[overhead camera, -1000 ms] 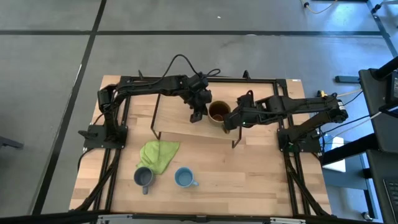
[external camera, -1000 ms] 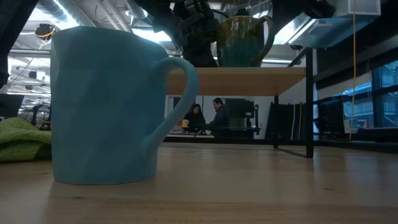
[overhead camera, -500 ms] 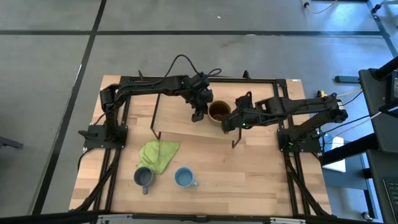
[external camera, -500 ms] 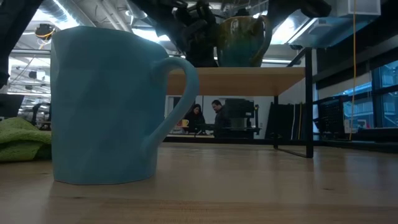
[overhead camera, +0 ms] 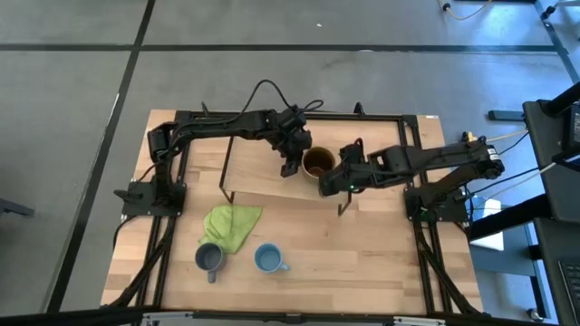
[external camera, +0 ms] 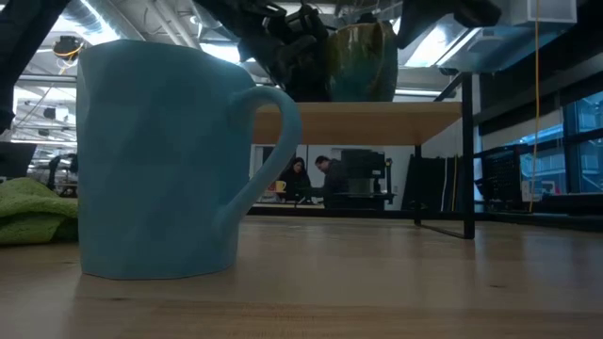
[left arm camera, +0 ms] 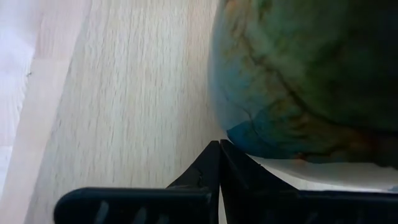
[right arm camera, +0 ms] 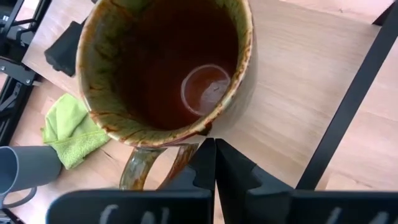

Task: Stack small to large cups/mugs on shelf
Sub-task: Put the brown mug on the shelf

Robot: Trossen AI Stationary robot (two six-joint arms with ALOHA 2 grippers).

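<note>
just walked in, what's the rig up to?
Both arms are at the olive-brown mug, which stands on the shelf. The left claw sits shut beside the mug; the right claw is shut by its handle. The grey-blue mug and light-blue mug wait on the table beside the lime-green cloth, unstacked.

Two matte black jointed arms on black frames, a black cable looping off the left arm (overhead camera: 227,122) (the right arm (overhead camera: 426,158) looks identical).
</note>
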